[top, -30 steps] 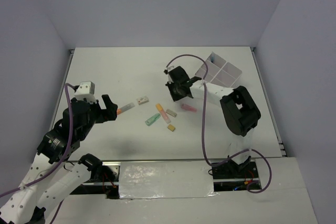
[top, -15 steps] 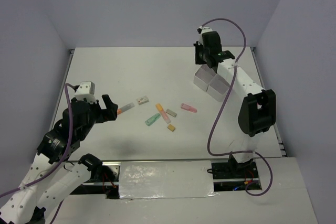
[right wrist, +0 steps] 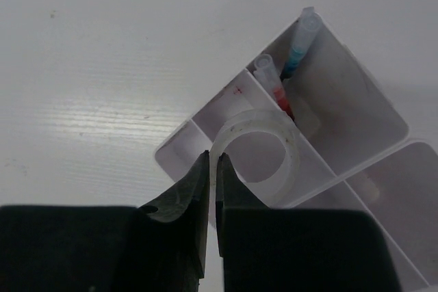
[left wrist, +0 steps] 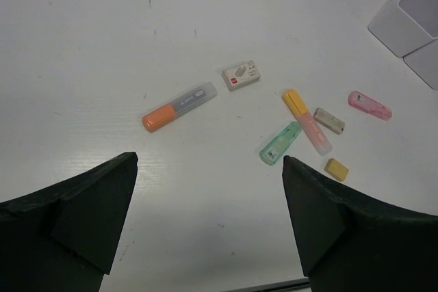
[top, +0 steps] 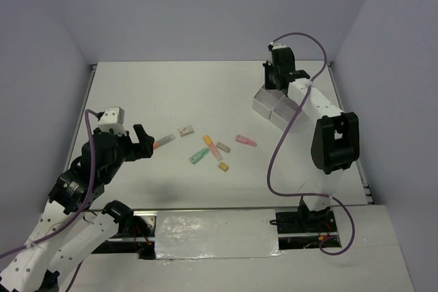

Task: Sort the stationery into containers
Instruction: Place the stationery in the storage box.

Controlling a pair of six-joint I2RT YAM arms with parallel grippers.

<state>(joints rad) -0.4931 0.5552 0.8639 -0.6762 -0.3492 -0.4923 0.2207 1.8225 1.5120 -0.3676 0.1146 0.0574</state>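
Seven pieces of stationery lie loose on the table (top: 171,94), so by my count the sorting is well short of half done. The white four-part box (top: 263,105) sits far right. Only one compartment shows contents in the right wrist view: a blue pen (right wrist: 299,46) and a red pen (right wrist: 274,87) standing tilted against its wall. The rest of the box that shows looks bare.

Left to sort, all in a cluster near the table's middle:
- the orange marker (left wrist: 179,106), furthest left
- the yellow-and-pink marker (left wrist: 306,121), with the green marker (left wrist: 280,143) just beside it
- the pink marker (left wrist: 369,105), furthest right
- the white eraser (left wrist: 240,75), the grey eraser (left wrist: 329,120) and the small yellow eraser (left wrist: 336,169)

The right arm is stretched far across the table, its wrist pointing down over the box. The right gripper (right wrist: 213,162) has its jaws almost together, pinching the thin wall of the clear tape ring (right wrist: 254,118). The ring hangs over the compartment next to the pens. I cannot tell whether it touches the divider. It looks ready to be let go.

The left arm is folded back at the near left. The left gripper (left wrist: 209,162) has its jaws wide apart and empty, aimed at the cluster with the orange marker nearest.
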